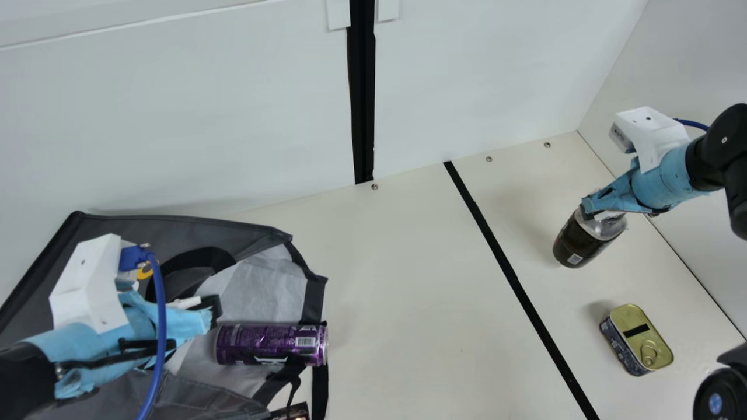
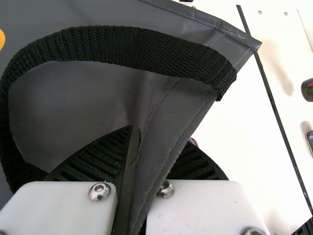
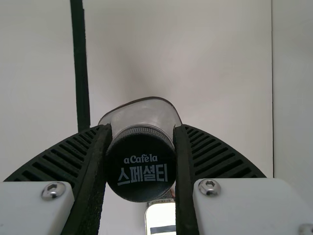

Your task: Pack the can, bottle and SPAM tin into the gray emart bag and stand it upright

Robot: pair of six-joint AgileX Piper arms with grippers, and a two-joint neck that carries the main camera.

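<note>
In the main view the left gripper [image 1: 211,308] and its arm hide part of the gray emart bag [image 1: 143,226], including some of the mouth and the black handle [image 1: 201,258]; the bag is also cut off by the frame. Its jaws are clenched on the bag's gray edge, the fabric partly covering one of them in the left wrist view. The purple can [image 1: 271,344] lies on its side on the bag's pale lining [image 1: 257,286], one end at the rim; whether it is partly inside I can't tell. A dark printed thing [image 1: 290,412] by the bag is cropped too far to name. The right gripper [image 1: 594,211] grasps the bottle [image 1: 583,240] by its black cap, which its jaws cover in the main view; whether the base touches the bench [image 1: 397,291] is unclear. The SPAM tin [image 1: 642,341], lid up, is near the bottle but apart from it, and is cut short in the right wrist view. Both are between the black tape strip [image 1: 508,268] and the side wall [image 1: 683,256], while a broad stretch of bench separates the bag from the strip. Behind, the bench ends at the back wall [image 1: 175,116].
</note>
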